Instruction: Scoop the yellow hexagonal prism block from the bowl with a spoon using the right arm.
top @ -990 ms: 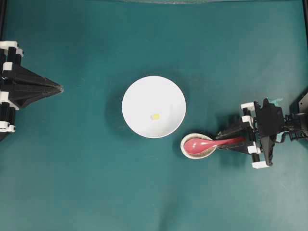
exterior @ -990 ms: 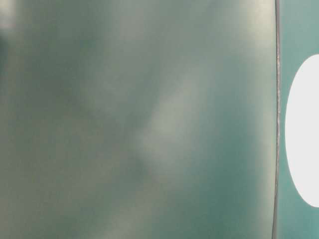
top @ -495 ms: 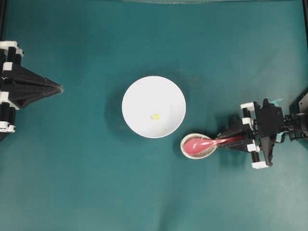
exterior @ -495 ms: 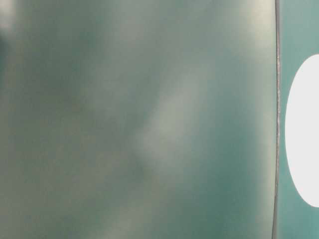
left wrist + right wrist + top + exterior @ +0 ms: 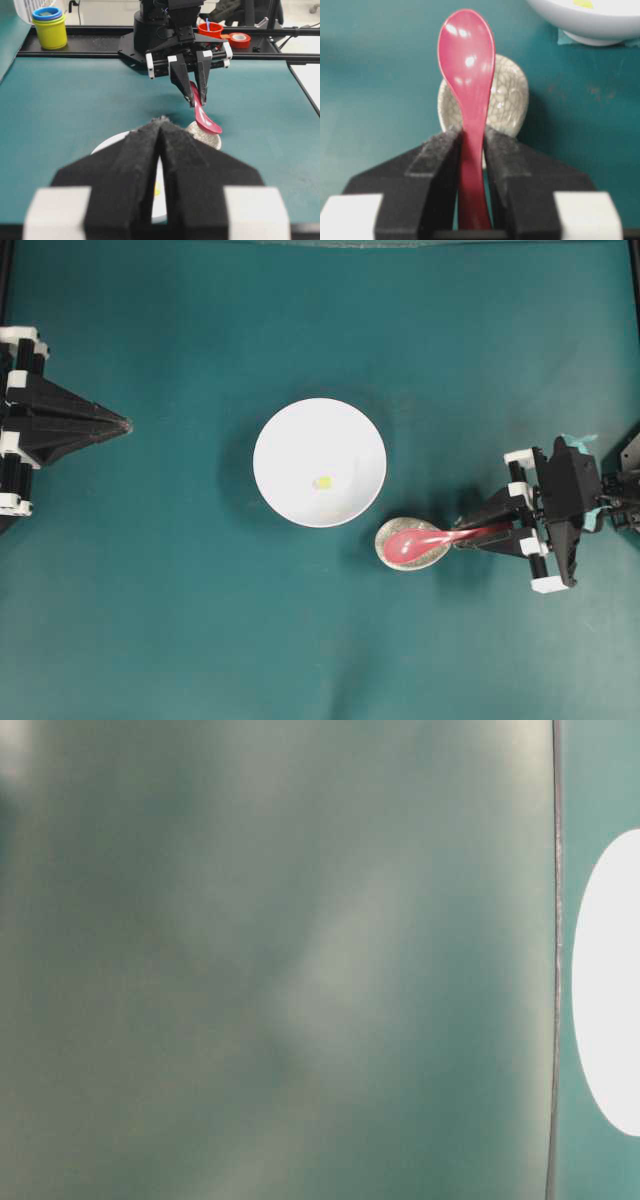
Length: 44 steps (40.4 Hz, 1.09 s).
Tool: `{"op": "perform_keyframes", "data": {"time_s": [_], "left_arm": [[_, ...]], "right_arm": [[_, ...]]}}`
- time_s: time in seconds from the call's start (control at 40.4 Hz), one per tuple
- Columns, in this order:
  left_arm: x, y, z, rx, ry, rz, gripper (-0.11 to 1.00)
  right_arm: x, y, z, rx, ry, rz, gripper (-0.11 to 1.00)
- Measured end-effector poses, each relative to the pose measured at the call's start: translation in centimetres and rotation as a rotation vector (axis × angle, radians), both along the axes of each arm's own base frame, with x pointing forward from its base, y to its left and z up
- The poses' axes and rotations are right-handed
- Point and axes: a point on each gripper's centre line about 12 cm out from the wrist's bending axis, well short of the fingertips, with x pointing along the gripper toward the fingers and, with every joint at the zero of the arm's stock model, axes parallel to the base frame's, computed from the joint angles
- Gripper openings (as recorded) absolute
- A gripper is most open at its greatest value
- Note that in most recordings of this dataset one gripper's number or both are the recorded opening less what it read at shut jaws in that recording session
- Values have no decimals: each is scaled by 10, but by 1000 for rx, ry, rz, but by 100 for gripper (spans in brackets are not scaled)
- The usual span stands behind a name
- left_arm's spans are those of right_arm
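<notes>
The white bowl point(image 5: 319, 462) sits mid-table with the tiny yellow hexagonal prism block point(image 5: 323, 482) lying inside it, low and right of centre. The block point(image 5: 583, 3) also shows at the top edge of the right wrist view. My right gripper point(image 5: 470, 537) is shut on the handle of the pink-red spoon point(image 5: 430, 538). In the right wrist view the spoon point(image 5: 467, 65) runs straight out between the fingers point(image 5: 440, 150). Its scoop hangs just above the speckled spoon rest point(image 5: 411, 543), right of and below the bowl. My left gripper point(image 5: 125, 424) rests shut at the far left, holding nothing.
The spoon rest point(image 5: 507, 95) lies close to the bowl's point(image 5: 590, 20) foot. Beyond the table's far rail stand stacked yellow and blue cups point(image 5: 50, 27), a red cup point(image 5: 210, 29) and a red tape roll point(image 5: 240, 39). The table-level view is blurred, showing only the bowl point(image 5: 610, 990).
The right gripper closed on the spoon handle, then drew back slightly to the right and raised the spoon off the rest. The left arm stayed still.
</notes>
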Motion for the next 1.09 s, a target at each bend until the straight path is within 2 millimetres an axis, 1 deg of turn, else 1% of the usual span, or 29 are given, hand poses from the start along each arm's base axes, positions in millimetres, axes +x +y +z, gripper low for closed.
{"op": "perform_keyframes", "data": {"time_s": [0.148, 0.223, 0.544, 0.693, 0.816, 1.089], "left_arm": [[0, 0, 0, -2, 0, -2, 0], [0, 0, 0, -2, 0, -2, 0], [0, 0, 0, -2, 2, -2, 0], [0, 0, 0, -2, 0, -2, 0], [0, 0, 0, -2, 0, -2, 0], [0, 0, 0, -8, 0, -2, 0]], "right_arm": [[0, 1, 2, -1, 47, 6, 22], [1, 2, 3, 0, 53, 7, 20], [3, 2, 4, 12, 55, 0, 20], [4, 2, 4, 16, 57, -4, 18], [4, 1, 4, 18, 58, -10, 11], [4, 1, 4, 23, 64, -20, 11]]}}
